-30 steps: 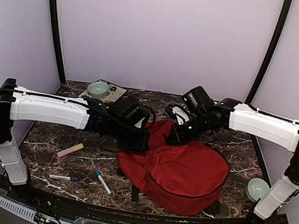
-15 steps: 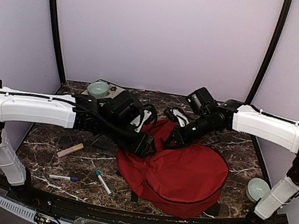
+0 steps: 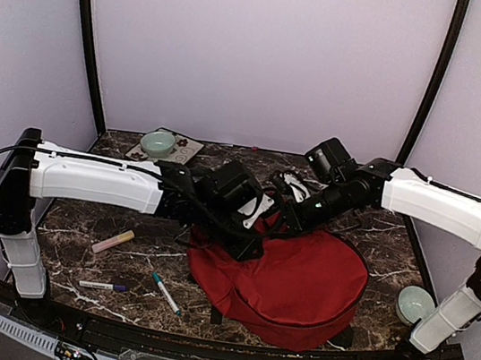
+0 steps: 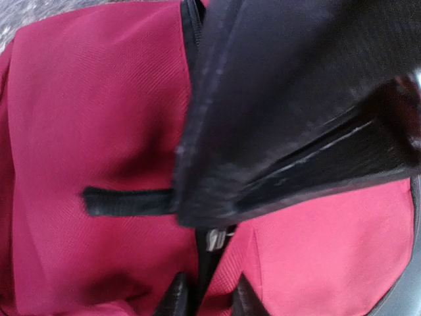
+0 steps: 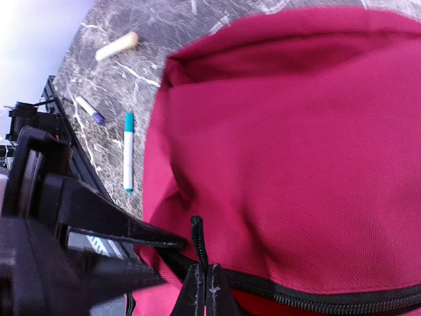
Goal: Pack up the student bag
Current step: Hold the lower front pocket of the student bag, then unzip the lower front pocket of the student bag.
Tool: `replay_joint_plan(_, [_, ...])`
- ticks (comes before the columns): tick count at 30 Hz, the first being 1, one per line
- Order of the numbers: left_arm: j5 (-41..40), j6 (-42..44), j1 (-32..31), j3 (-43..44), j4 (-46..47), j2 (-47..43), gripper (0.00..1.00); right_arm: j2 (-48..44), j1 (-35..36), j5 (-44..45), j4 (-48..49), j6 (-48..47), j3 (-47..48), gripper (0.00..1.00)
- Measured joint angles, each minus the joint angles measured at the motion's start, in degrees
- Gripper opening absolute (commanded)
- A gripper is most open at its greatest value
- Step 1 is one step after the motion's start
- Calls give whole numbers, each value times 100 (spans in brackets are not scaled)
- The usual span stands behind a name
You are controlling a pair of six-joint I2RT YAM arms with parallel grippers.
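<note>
The student bag (image 3: 302, 280) is a big red backpack lying flat in the middle of the table. My right gripper (image 3: 286, 225) is at its back left edge. In the right wrist view this gripper (image 5: 206, 284) is shut on the black zipper pull (image 5: 198, 238), just above the dark zipper line (image 5: 316, 297). My left gripper (image 3: 250, 247) sits close beside it on the bag's left rim. In the left wrist view its fingertips (image 4: 175, 297) stand narrowly apart around the dark zipper strip (image 4: 205, 280) and a fold of red fabric, below the silver slider (image 4: 218, 238).
A teal marker (image 3: 166, 293), a purple-capped marker (image 3: 103, 286) and a cream stick (image 3: 113, 241) lie on the marble table (image 3: 81, 220) left of the bag. A green bowl (image 3: 157, 142) sits on a tray at the back left. Another bowl (image 3: 413, 304) is at the right.
My left arm has reached right along the bag's rim, opening its jaws and narrowing them again around the zipper strip. My right gripper has risen slightly, still shut on the pull.
</note>
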Motion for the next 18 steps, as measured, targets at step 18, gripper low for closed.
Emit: replay_joint_plan(18, [-428,-46,-151,52,-223,9,0,-13,-1003,1147,-376,76,188,0])
